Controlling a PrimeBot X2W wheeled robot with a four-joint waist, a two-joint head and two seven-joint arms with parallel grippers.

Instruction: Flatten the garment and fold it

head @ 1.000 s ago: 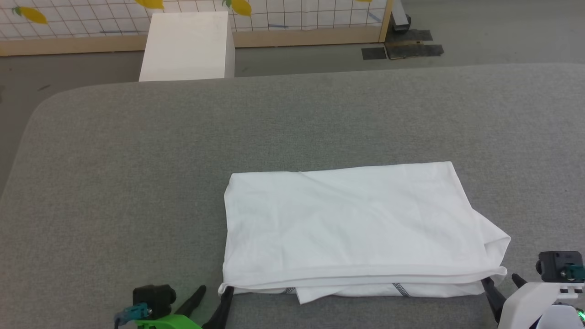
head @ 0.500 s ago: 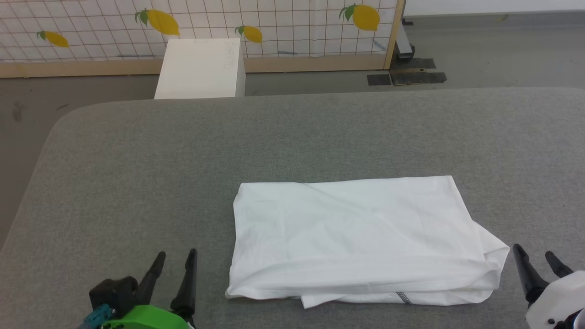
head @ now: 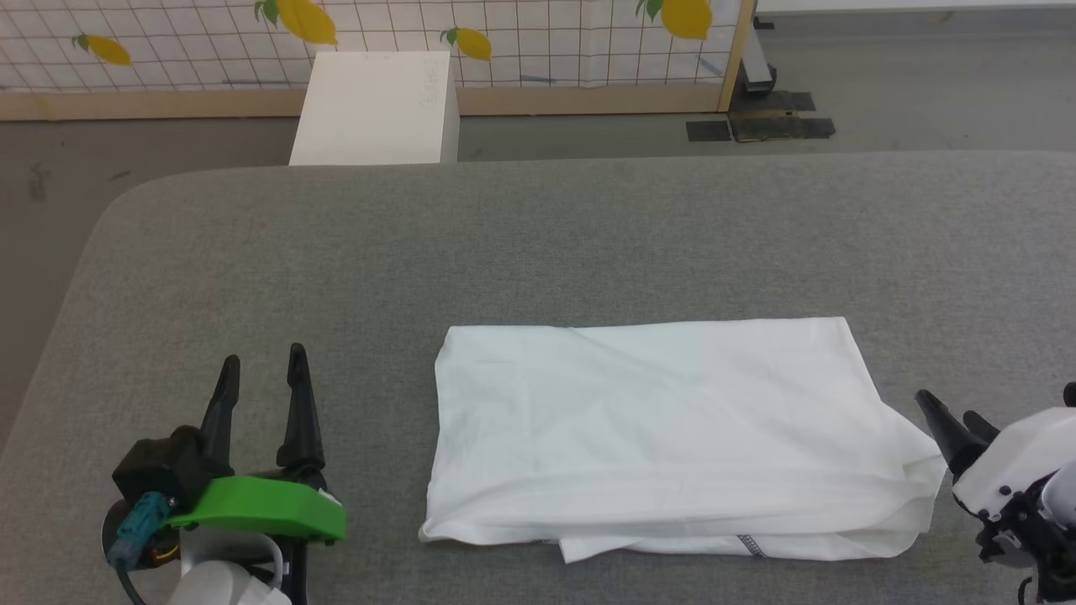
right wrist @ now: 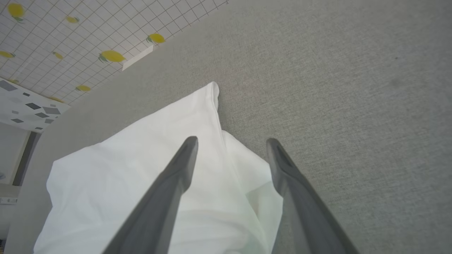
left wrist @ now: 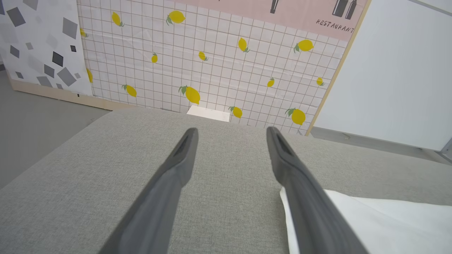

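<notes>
The white garment [head: 664,428] lies folded into a flat rectangle on the grey padded table [head: 538,244], with a lower layer and a bit of dark dotted stitching [head: 751,544] peeking out along its near edge. My left gripper [head: 261,366] stands open to the left of the garment, apart from it, nothing between its fingers. In the left wrist view the garment's corner [left wrist: 370,218] lies right of the open fingers [left wrist: 180,165]. My right gripper [head: 948,412] is open at the garment's right edge. In the right wrist view its open fingers [right wrist: 176,169] hover over the garment's loose right corner [right wrist: 247,165].
A white box [head: 376,107] stands on the floor beyond the table's far edge, in front of a lemon-patterned grid panel [head: 504,34] with a wooden frame. The table's far left corner [head: 118,202] is rounded. Bare grey surface lies around the garment.
Both grippers have let go of the garment's near edge and drawn away, the left moving out to the left and forward. The head camera has shifted. The garment stays folded.
</notes>
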